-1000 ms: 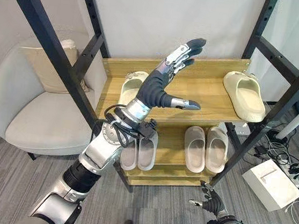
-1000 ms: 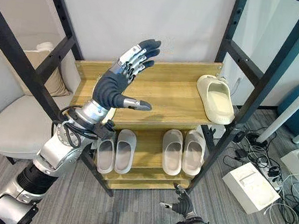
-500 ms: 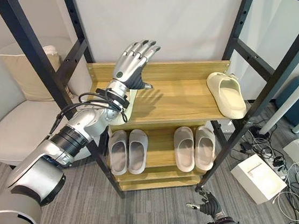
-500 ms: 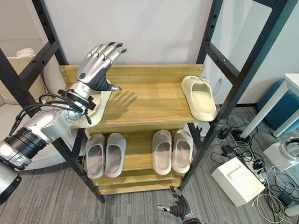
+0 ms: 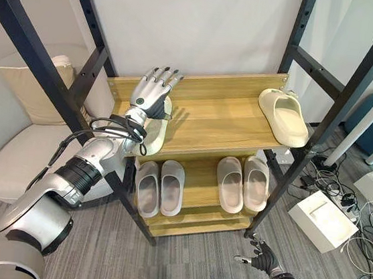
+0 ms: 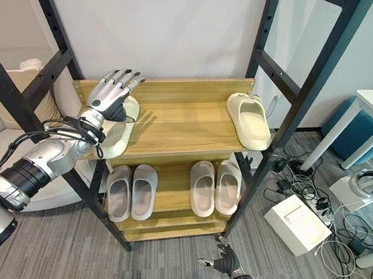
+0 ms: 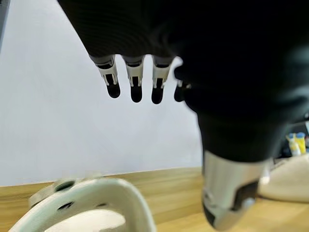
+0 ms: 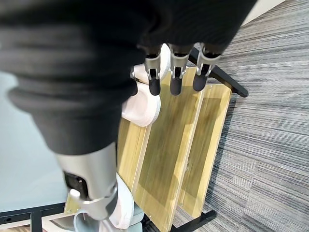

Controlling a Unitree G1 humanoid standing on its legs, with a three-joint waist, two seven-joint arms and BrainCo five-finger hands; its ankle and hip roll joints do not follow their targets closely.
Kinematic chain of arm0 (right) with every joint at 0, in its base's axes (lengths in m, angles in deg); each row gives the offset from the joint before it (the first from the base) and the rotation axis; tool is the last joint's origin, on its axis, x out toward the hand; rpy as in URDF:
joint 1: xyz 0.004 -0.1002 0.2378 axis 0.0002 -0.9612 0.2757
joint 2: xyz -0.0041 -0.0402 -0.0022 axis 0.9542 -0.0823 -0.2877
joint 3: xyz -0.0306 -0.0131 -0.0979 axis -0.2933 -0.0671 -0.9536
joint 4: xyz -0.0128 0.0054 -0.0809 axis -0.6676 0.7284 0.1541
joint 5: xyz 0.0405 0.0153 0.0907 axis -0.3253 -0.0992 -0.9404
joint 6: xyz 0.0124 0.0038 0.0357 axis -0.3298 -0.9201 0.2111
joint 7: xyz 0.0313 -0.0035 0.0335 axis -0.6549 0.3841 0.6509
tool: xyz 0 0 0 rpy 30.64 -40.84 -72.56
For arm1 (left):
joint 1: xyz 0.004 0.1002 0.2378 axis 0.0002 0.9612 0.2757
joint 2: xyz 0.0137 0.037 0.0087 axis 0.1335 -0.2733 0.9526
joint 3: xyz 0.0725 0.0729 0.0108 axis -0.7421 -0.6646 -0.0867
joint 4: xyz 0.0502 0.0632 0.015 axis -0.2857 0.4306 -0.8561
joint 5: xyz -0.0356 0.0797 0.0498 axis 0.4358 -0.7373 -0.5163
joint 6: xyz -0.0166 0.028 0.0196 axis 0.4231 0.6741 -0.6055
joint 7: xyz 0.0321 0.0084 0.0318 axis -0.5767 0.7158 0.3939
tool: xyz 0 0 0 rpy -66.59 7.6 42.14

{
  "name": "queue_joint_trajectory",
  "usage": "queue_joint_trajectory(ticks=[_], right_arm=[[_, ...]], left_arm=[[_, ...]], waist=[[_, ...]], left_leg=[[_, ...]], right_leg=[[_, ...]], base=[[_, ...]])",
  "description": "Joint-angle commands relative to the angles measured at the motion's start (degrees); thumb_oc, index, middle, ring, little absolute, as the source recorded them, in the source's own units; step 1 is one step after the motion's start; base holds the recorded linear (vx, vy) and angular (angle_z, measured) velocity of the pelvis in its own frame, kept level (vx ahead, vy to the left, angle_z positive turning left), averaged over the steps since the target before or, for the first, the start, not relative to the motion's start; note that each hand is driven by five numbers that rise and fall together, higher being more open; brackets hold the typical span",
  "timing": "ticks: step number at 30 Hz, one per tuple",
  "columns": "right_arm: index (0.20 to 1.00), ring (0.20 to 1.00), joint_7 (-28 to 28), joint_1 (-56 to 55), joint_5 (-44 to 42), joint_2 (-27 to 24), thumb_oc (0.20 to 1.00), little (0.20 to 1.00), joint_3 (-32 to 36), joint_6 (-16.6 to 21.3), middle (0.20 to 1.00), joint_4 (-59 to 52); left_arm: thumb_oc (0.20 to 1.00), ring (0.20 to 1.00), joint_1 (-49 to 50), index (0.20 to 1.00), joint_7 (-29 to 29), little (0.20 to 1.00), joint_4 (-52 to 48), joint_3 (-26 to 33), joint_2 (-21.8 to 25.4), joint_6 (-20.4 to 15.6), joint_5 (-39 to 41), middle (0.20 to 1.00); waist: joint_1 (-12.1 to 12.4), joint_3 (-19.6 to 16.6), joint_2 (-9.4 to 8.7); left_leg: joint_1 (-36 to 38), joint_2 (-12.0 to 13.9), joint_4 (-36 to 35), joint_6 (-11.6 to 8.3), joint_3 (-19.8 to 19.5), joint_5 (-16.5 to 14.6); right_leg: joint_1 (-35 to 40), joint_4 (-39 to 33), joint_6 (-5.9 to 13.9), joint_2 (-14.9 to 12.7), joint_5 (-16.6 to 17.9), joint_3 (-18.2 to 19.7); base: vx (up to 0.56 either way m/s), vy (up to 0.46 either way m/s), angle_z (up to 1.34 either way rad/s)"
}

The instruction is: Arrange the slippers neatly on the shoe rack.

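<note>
Grey carpet under a three-tier wooden shoe rack [image 5: 222, 120]. Left hand [image 5: 150, 93], fingers spread and holding nothing, hovers over a cream foam slipper [image 6: 119, 130] at the top shelf's left end; its mate [image 5: 283, 115] lies far right. Right hand [image 5: 260, 258] hangs relaxed near the floor.

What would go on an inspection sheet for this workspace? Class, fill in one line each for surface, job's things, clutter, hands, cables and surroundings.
Surface: wooden shoe rack in a black frame, three shelves visible.
Job's things: two cream slippers on the upper shelf, the left slipper at its left end and the right slipper at its right end, far apart; two grey pairs on the middle shelf.
Clutter: nothing seen on the shelves.
Hands: left hand open above the left slipper; right hand low near the floor, relaxed, holding nothing.
Cables: tangle of leads by a white box.
Surroundings: light armchair, white wall, grey carpet.
</note>
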Motion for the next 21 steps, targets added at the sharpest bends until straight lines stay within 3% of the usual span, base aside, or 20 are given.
queue_joint_trajectory(ticks=[1, 5, 6, 7, 13, 20, 21], right_arm=[[1.0, 1.0, -0.23, 2.45, -1.17, -0.27, 1.0, 1.0, 0.54, 3.14, 1.0, -4.19], [1.0, 1.0, -0.49, 2.47, -1.14, -0.64, 1.0, 1.0, 0.6, 3.09, 1.0, -4.25], [1.0, 1.0, -0.51, 2.48, -1.25, -0.68, 1.0, 1.0, 0.69, 3.03, 1.0, -4.34], [1.0, 1.0, -0.59, 2.46, -1.27, -0.74, 1.0, 1.0, 0.74, 3.08, 1.0, -4.41], [1.0, 1.0, -0.62, 1.45, -1.99, -1.51, 1.0, 1.0, 0.8, 3.53, 1.0, -5.26], [1.0, 1.0, -0.54, 0.49, -2.23, -1.32, 1.0, 1.0, 1.24, 3.78, 1.0, -5.03], [1.0, 1.0, -0.56, 0.4, -2.13, -1.21, 1.0, 1.0, 1.37, 3.81, 1.0, -4.96]], left_arm=[[1.0, 1.0, -11.72, 1.0, 0.82, 1.0, 8.9, 0.09, 2.29, 2.63, -3.46, 1.0], [1.0, 1.0, -14.12, 1.0, 0.39, 1.0, 12.58, -1.72, 1.84, 3.11, -2.6, 1.0], [0.485, 0.485, -14.94, 0.485, 0.55, 0.485, 13.8, -1.96, 1.57, 3.35, -1.55, 0.485], [0.2, 0.2, -15.18, 0.2, 0.65, 0.2, 14.61, -2.03, 1.2, 3.29, -1.02, 0.2], [0.2, 0.2, -18.97, 0.2, 0.86, 0.2, 22.52, -5.01, -0.31, 4.08, -0.08, 0.2], [0.2, 0.2, -19.0, 0.2, 1.26, 0.2, 20.41, -4.81, 0.63, 3.14, 1.52, 0.2], [0.485, 0.485, -18.61, 0.485, 1.9, 0.485, 17.97, -3.69, 0.84, 3.1, 2.0, 0.485]], waist=[[0.76, 2.72, -1.52], [0.33, 3.11, -1.63], [0.09, 3.35, -1.69], [0.0, 3.44, -1.68], [-1.2, 3.64, -1.81], [-1.31, 3.62, -1.81], [-1.18, 3.58, -1.82]], left_leg=[[4.74, 1.31, -0.06, -2.73, -1.61, -4.6], [4.34, 1.31, -0.06, -2.67, -1.43, -4.54], [4.18, 1.34, -0.06, -2.62, -1.38, -4.52], [4.06, 1.33, -0.06, -2.6, -1.34, -4.5], [4.11, 1.51, -0.06, -2.64, -0.49, -4.51], [4.37, 1.53, -0.06, -2.69, -0.29, -4.59], [4.39, 1.53, -0.06, -2.66, -0.47, -4.62]], right_leg=[[-1.59, 0.02, 3.52, -1.38, 0.45, -2.02], [-2.21, 0.02, 3.64, -1.42, 0.7, -1.79], [-2.52, 0.02, 3.68, -1.43, 0.82, -1.64], [-2.65, 0.02, 3.69, -1.44, 0.87, -1.61], [-3.2, 0.02, 3.8, -1.33, 1.03, -0.77], [-3.07, 0.02, 3.71, -1.23, 0.91, -0.54], [-2.93, 0.02, 3.66, -1.2, 0.84, -0.72]], base=[[0.0, 0.0, 0.0], [0.0, 0.0, 0.0], [0.0, 0.0, 0.0], [0.0, 0.0, 0.0], [0.0, 0.001, -0.03], [0.0, -0.001, -0.01], [0.0, 0.0, 0.0]])
